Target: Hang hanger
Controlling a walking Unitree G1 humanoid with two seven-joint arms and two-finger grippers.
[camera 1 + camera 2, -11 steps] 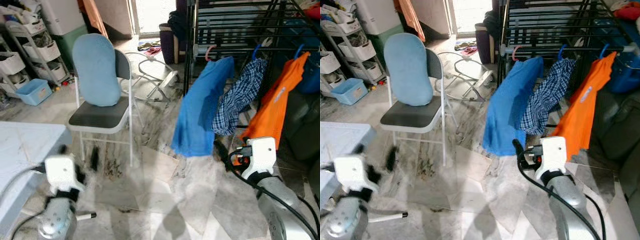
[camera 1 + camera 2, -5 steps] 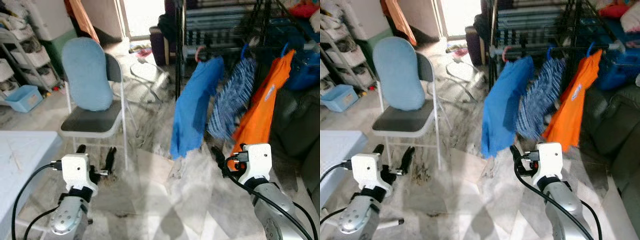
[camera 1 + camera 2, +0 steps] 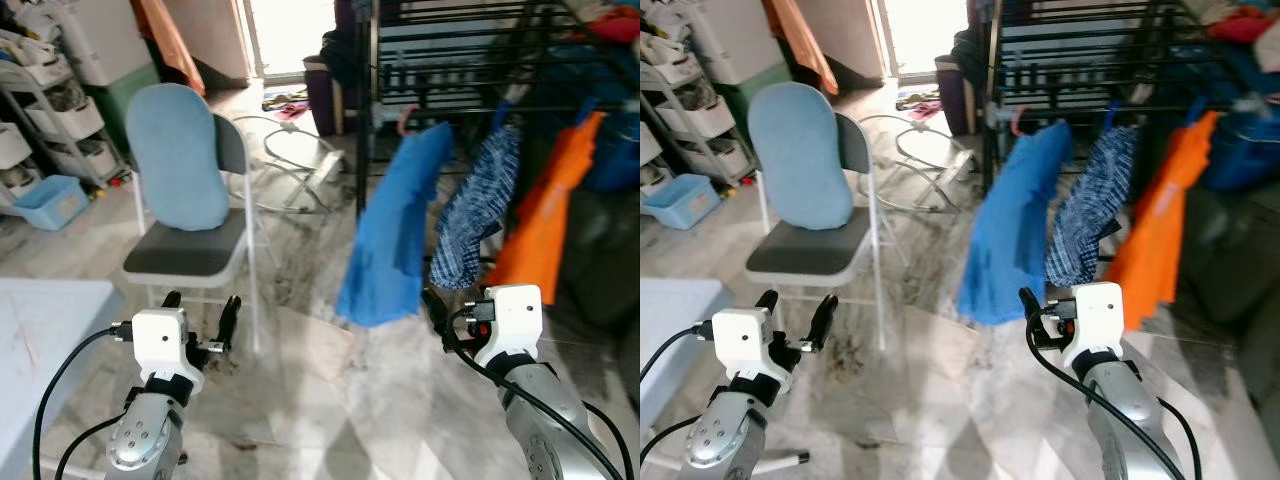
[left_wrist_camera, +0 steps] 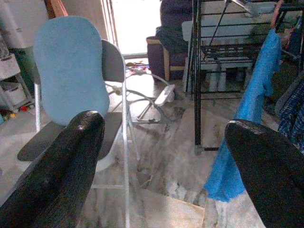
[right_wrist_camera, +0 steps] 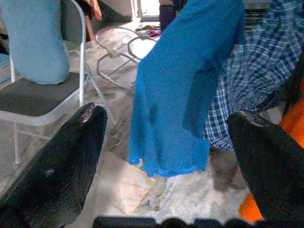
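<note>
A: Left eye view: is a hanger in hand yet?

B: No. The hangers I can see are on the rack [image 3: 470,100] at upper right, a pink hook [image 3: 406,117] above the blue shirt [image 3: 392,235], with the plaid shirt [image 3: 472,215] and orange shirt [image 3: 545,215] beside it. Left gripper [image 3: 200,318] at lower left and right gripper [image 3: 432,302] at lower right both have fingers spread, holding nothing.

A: So which step?

B: I'd judge either the hanging is done, or a hanger must be fetched; next would mean reaching for one.

A: Anything unclear?

B: The clothes are blurred, the hangers' shoulders are hidden under cloth, and the rack's top is cut off. The chair [image 3: 195,200] stands centre left, well apart.
</note>
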